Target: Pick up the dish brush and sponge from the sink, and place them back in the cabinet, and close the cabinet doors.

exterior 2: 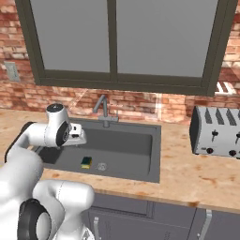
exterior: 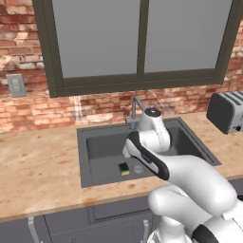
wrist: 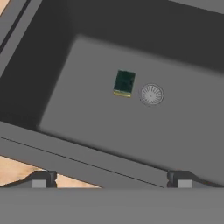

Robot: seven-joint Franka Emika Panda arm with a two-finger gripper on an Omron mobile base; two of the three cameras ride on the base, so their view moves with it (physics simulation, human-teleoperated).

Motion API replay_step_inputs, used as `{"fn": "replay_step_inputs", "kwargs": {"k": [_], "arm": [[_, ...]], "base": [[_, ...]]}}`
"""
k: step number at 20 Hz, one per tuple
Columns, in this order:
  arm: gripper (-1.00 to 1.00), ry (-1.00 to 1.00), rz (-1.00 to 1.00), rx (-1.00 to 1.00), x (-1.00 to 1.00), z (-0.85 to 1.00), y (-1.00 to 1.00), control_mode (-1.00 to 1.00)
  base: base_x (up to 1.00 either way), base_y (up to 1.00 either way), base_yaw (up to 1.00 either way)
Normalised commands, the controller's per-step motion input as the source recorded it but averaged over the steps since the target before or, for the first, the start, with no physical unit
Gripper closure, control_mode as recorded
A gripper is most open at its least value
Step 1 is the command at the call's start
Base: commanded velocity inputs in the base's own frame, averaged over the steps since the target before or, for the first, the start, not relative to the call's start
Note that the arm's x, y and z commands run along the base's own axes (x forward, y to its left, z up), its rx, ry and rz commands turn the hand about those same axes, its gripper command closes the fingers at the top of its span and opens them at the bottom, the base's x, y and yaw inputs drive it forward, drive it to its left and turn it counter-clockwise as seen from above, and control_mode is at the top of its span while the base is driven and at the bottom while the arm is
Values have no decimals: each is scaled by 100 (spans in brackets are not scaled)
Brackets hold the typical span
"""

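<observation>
The sponge (wrist: 124, 83) lies flat on the sink (wrist: 87, 127) floor, centre of the hand view, just left of the drain (wrist: 151, 94). The fingers (wrist: 43, 180) stand wide apart with nothing between them, poised above the basin, apparently lining up for a descent onto the sponge.

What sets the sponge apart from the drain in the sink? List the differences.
The sponge is a rectangular block; the drain is a flat round disc. The sponge is dark green on top with a yellow edge; the drain is pale grey with fine radial slots. The sponge stands up off the sink floor; the drain sits flush in it. Both lie side by side on that floor, apart, below the open fingers.
</observation>
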Motion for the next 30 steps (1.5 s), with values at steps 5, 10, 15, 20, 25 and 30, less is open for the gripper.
{"fn": "replay_step_inputs", "kwargs": {"k": [5, 10, 15, 20, 25, 30], "arm": [[-100, 0, 0, 0, 25, -22, 0, -100], [-100, 0, 0, 0, 26, -19, 0, -100], [-100, 0, 0, 0, 29, -19, 0, -100], [-100, 0, 0, 0, 29, -26, 2, -100], [-100, 0, 0, 0, 22, -31, 2, -100], [-100, 0, 0, 0, 25, -30, 4, -100]], "base": [[0, 0, 0], [0, 0, 0], [0, 0, 0], [0, 0, 0], [0, 0, 0], [0, 0, 0]]}}
